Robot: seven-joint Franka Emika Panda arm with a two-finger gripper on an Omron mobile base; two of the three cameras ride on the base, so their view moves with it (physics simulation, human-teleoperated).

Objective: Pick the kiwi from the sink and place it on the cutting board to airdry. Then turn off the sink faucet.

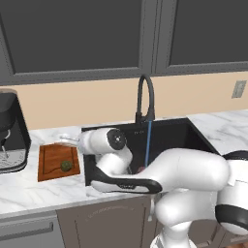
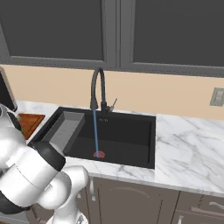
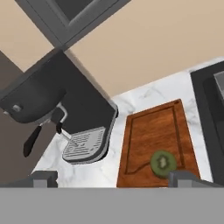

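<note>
The kiwi point(image 1: 66, 165) lies cut face up on the reddish-brown cutting board point(image 1: 54, 156), left of the black sink point(image 1: 179, 133). In the hand view the kiwi point(image 3: 163, 163) rests near the lower end of the cutting board point(image 3: 155, 131), close to one fingertip point(image 3: 183, 176). My gripper point(image 1: 69, 141) hovers above the board's far edge, open, with nothing between its fingers; in the hand view the gripper point(image 3: 113, 178) looks down on board and counter. The black gooseneck sink faucet point(image 1: 145, 97) pours a blue stream point(image 2: 95, 131) onto the red drain point(image 2: 99, 154).
A black coffee machine point(image 1: 10, 133) stands on the marble counter just left of the board. A grey ribbed rack point(image 2: 65, 127) sits in the sink's left part. Dark cabinets hang above, and a wall outlet point(image 2: 217, 97) is at the right.
</note>
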